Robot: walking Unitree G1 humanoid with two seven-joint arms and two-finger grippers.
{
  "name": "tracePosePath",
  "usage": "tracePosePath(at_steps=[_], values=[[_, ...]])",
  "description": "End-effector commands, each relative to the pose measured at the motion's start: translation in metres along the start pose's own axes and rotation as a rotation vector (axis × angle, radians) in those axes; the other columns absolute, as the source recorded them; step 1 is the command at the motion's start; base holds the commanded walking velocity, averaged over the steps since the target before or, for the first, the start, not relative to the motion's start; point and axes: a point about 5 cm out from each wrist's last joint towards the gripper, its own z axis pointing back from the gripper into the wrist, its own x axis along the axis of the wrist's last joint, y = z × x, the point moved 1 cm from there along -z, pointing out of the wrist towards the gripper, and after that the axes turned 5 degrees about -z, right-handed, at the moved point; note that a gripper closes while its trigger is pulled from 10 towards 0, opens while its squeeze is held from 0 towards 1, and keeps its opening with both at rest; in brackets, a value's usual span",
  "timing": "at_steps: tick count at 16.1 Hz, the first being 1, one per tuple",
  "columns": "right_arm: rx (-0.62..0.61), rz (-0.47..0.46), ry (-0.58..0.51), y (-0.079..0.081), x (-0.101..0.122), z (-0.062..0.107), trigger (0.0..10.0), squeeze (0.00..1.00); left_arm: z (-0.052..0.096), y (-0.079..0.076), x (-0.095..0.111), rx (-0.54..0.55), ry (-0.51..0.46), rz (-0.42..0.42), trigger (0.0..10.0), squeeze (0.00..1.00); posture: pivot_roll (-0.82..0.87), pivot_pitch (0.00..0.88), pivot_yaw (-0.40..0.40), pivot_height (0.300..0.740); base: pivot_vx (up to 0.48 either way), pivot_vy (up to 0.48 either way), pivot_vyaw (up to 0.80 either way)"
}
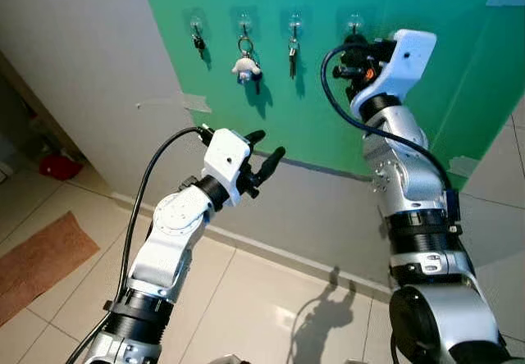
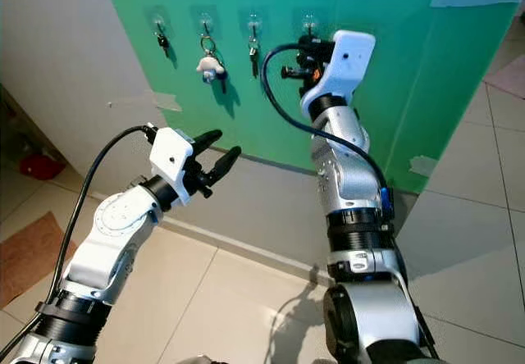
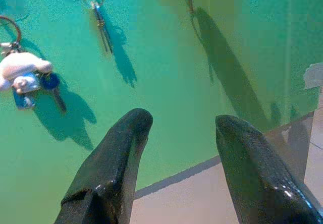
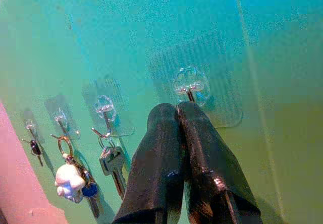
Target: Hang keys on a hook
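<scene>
A green panel (image 1: 410, 126) on the wall carries a row of clear stick-on hooks. The leftmost hook holds a small black key (image 1: 198, 43), the second a key ring with a white plush charm (image 1: 246, 67), the third a plain key (image 1: 292, 56). My right gripper (image 4: 176, 108) is raised to the fourth hook (image 4: 189, 87), its fingers shut tight together with their tips just under the hook's pin; no key shows between them. My left gripper (image 1: 269, 144) stands open and holds nothing, lower down and short of the panel, below the plush charm.
Below the panel runs a grey wall band (image 1: 328, 208), then pale floor tiles (image 1: 254, 298). A brown mat (image 1: 41, 253) and a red object (image 1: 57, 166) lie on the floor at the left. A corner of the wall juts out left of the panel.
</scene>
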Motion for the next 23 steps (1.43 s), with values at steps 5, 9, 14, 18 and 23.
tracePosePath(at_steps=[5, 9, 14, 18, 23], values=[[0.006, -0.025, -0.017, 0.007, 0.008, -0.012, 10.0, 0.0, -0.001, 0.003, 0.004, -0.011, -0.005, -0.018, 10.0, 0.0, -0.09, 0.0, 0.16, 0.74, 0.0, 0.0, 0.0], [-0.009, -0.004, 0.037, 0.004, -0.002, -0.014, 10.0, 0.0, -0.001, 0.003, 0.004, -0.016, -0.002, -0.018, 10.0, 0.0, -0.08, 0.0, 0.165, 0.74, 0.0, 0.0, 0.0], [-0.068, -0.005, 0.012, -0.005, 0.002, -0.015, 10.0, 0.0, 0.0, 0.001, 0.003, -0.023, 0.001, -0.016, 10.0, 0.0, -0.09, 0.0, 0.171, 0.74, 0.0, 0.0, 0.0], [-0.069, -0.019, 0.003, -0.009, 0.008, -0.013, 10.0, 0.0, -0.001, 0.001, 0.003, -0.029, 0.003, -0.015, 10.0, 0.0, -0.09, 0.0, 0.174, 0.74, 0.0, 0.0, 0.0], [-0.069, -0.018, 0.019, -0.013, 0.003, -0.008, 10.0, 0.0, -0.001, 0.002, 0.002, -0.034, 0.005, -0.014, 10.0, 0.0, -0.09, 0.0, 0.178, 0.74, 0.0, 0.0, 0.0]])
